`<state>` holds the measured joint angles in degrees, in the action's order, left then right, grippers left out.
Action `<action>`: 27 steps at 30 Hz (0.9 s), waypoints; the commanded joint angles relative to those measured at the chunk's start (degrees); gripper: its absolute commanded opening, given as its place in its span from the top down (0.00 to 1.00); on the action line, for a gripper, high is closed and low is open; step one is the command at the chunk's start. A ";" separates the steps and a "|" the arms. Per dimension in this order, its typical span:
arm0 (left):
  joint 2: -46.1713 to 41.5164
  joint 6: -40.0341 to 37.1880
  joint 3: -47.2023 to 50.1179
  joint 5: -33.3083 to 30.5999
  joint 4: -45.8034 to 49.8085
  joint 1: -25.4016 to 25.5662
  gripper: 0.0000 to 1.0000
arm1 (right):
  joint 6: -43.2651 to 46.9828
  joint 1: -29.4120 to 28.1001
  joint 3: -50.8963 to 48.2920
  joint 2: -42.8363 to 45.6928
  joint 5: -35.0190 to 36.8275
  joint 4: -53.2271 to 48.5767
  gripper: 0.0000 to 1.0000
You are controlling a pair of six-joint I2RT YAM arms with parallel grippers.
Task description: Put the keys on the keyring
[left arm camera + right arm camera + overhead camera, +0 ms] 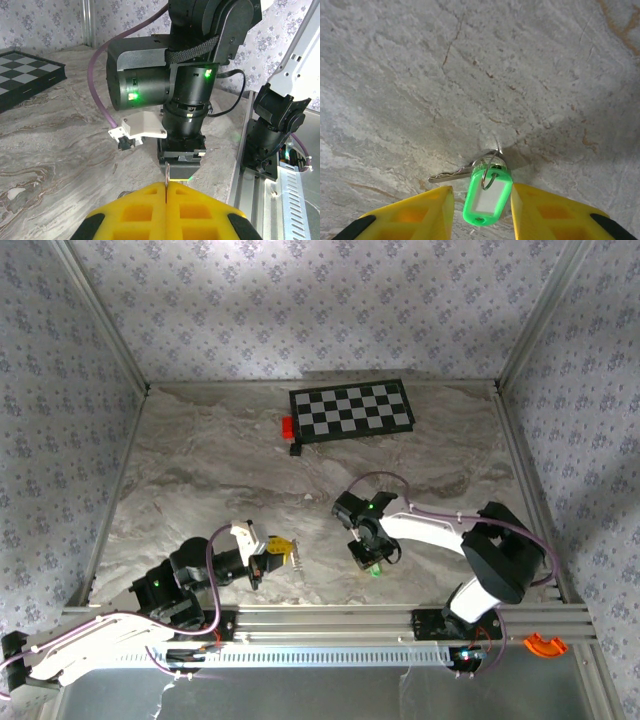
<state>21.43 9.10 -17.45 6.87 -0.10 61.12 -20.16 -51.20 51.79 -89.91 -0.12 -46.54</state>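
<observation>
One key (451, 175) lies at the keyring (489, 162) – right gripper (482, 192) open around the green tag (485, 201) – left gripper (166, 190) pinches a second key (167, 175), not on yet

Shiny metal keys (451, 175) and keyring (490, 162), glossy plastic tag (486, 197), matt marble (470, 75).

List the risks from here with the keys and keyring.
1. The left gripper is shut on a key seen edge-on; it may twist or slip when pressed against the ring.
2. The right gripper straddles the green tag, not the keyring itself; closing there may leave the ring free to swing.
</observation>
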 commanded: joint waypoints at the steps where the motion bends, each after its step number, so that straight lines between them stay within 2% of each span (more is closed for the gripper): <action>1: -0.42 -0.05 -1.28 0.66 -1.84 -0.21 1.00 | 0.86 -0.26 1.08 -0.44 1.07 0.12 0.66; 16: -0.34 -0.13 -1.12 0.77 -2.10 -0.21 1.00 | 0.83 -0.48 0.16 -0.49 1.94 0.67 0.78; 27: -0.34 -0.03 -1.17 0.83 -2.16 -0.21 1.00 | 0.86 -0.48 0.10 -0.62 2.23 0.59 0.81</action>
<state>21.43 9.10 -17.45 6.87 -0.10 61.12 -19.86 -51.31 51.79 -90.04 0.75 -45.12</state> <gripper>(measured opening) 0.047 0.190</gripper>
